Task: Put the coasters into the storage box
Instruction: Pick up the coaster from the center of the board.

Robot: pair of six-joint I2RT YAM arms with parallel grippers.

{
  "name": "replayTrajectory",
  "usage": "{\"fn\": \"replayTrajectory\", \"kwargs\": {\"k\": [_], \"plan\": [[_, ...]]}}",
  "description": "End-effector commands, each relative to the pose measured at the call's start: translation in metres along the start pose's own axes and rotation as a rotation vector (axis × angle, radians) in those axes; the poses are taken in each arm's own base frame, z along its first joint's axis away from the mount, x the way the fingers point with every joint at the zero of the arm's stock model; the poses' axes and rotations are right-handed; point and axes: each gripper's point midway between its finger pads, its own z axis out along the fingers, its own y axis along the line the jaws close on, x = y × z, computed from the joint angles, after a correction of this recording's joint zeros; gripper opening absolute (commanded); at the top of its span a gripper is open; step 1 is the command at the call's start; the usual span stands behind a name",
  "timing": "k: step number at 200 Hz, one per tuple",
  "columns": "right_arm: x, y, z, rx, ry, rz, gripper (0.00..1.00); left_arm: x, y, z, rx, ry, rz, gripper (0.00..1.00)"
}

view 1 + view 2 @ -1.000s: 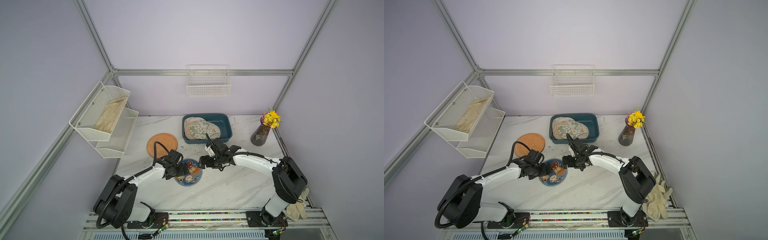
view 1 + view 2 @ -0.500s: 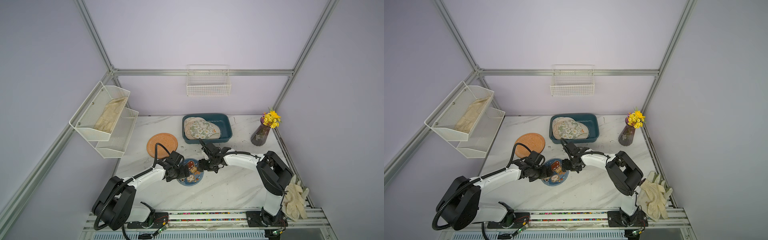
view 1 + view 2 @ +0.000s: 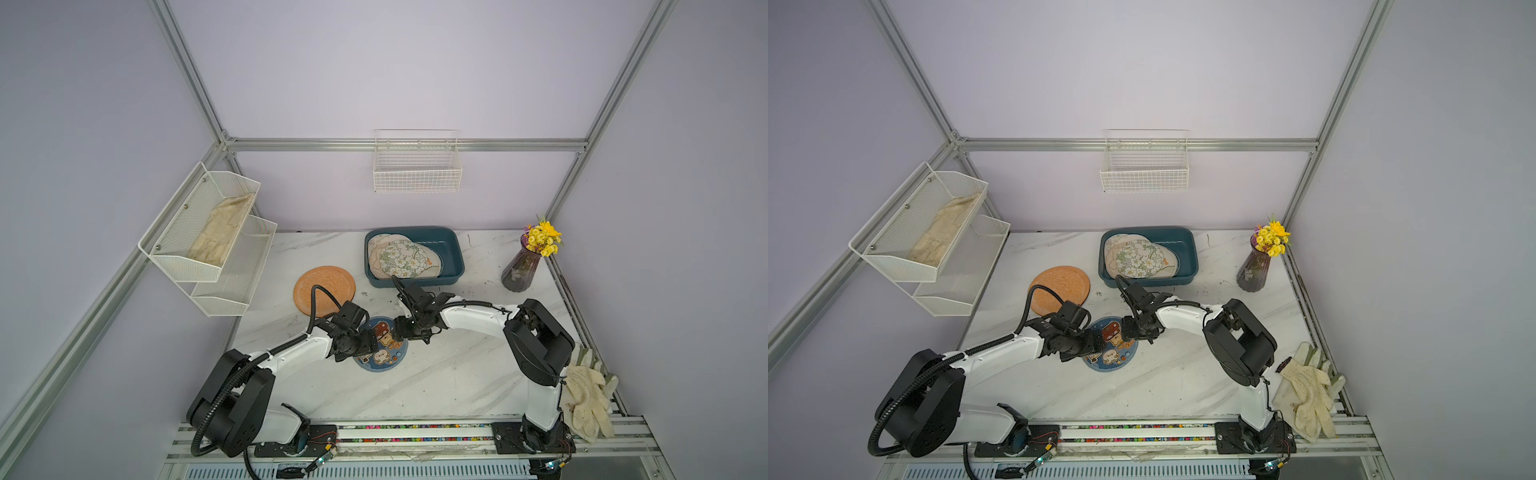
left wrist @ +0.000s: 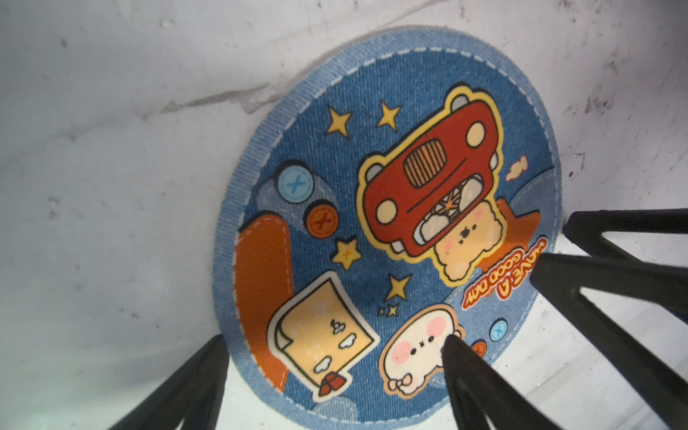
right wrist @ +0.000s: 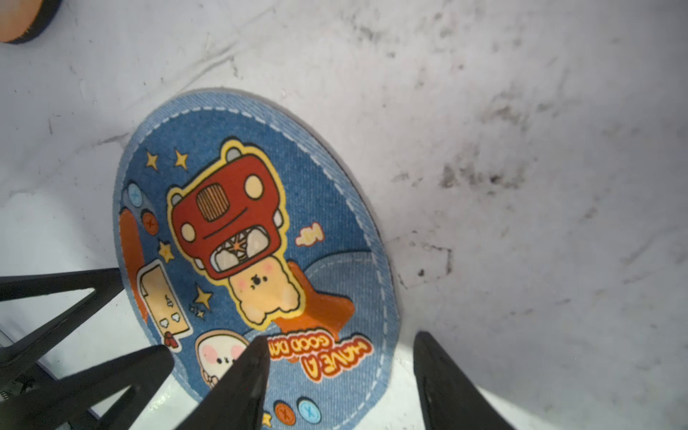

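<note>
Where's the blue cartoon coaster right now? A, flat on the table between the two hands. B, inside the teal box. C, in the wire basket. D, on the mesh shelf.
A: the blue cartoon coaster lies flat on the marble table, with the left hand and right hand at opposite edges.

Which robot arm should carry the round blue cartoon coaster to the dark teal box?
Right, probably. The right gripper straddles the rim of the round blue cartoon coaster, on the side nearer the dark teal plastic storage box. The left gripper straddles the opposite rim, further from it.
</note>
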Motion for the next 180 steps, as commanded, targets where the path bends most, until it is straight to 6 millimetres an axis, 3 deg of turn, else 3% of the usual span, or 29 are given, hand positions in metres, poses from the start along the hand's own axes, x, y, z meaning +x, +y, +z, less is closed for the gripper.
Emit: {"fn": "replayTrajectory", "kwargs": {"k": [1, 80, 101, 155, 180], "plan": [[0.018, -0.010, 0.018, 0.046, 0.069, 0.004, 0.61, 0.029, 0.014, 0.018, -0.038, 0.124, -0.009, 0.89], [0.020, -0.007, 0.026, 0.033, 0.095, -0.003, 0.53, 0.028, 0.013, 0.018, -0.038, 0.124, -0.013, 0.88], [0.019, -0.006, 0.026, 0.032, 0.091, -0.004, 0.43, 0.027, 0.013, 0.018, -0.039, 0.122, -0.015, 0.88], [0.011, 0.003, 0.013, 0.020, 0.066, -0.029, 0.03, 0.023, 0.010, 0.014, -0.033, 0.109, -0.018, 0.90], [0.004, 0.012, -0.005, 0.003, 0.040, -0.027, 0.00, 0.016, 0.009, 0.004, -0.042, 0.080, -0.033, 0.97]]}}
